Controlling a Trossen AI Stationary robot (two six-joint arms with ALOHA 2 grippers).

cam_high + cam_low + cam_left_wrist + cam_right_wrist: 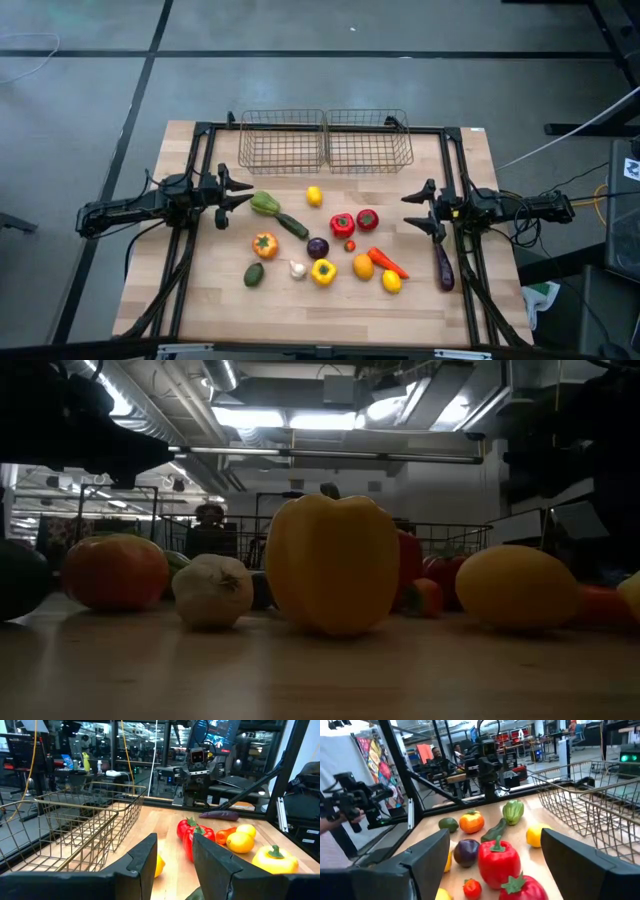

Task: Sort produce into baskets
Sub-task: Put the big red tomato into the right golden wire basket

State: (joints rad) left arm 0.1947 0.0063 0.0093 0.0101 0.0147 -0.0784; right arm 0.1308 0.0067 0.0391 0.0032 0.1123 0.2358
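Note:
Two wire baskets (283,140) (368,140) stand side by side at the table's far edge. The produce lies loose on the table's middle: a green pepper (264,203), a cucumber (292,225), a lemon (314,196), a red pepper (342,224), a yellow pepper (323,271), garlic (297,268), an avocado (254,273), a carrot (387,262) and others. A purple eggplant (443,268) lies at the right. My left gripper (247,193) is open and empty just left of the green pepper. My right gripper (410,211) is open wide and empty, right of the red produce.
Black frame rails (200,200) (462,170) run along the table's left, right and far sides. In the low view the yellow pepper (332,565), garlic (212,591) and an orange (515,587) stand close in front. A person's hand (340,807) shows beyond the table's near side.

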